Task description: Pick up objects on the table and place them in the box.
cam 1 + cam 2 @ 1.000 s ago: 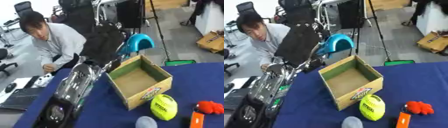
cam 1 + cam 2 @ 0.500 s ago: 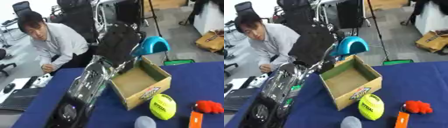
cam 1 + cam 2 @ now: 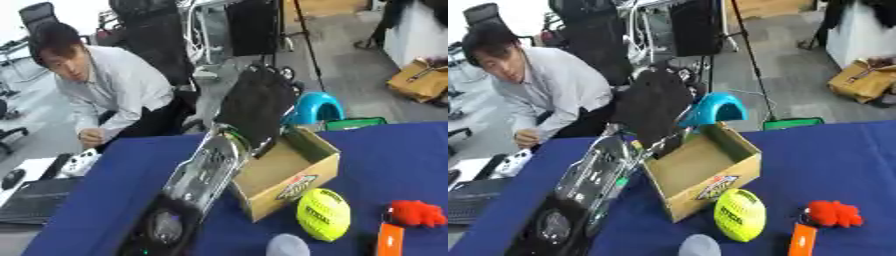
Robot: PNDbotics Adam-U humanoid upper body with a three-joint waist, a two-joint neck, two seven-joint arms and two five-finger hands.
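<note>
One blue object [image 3: 713,109] apparently held by left hand [image 3: 654,107] above box [image 3: 702,172].

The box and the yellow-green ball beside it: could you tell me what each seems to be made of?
The box looks like plain brown corrugated cardboard, matte, with an open top and a printed label on its front wall. The ball has a dull yellow-green surface with dark lettering; it may be a leather-covered softball or an imitation-leather one, and the look leaves that open.

Office or lab: swivel chairs [image 3: 39,17], tripod stand [image 3: 745,55], laptop [image 3: 31,202].
</note>
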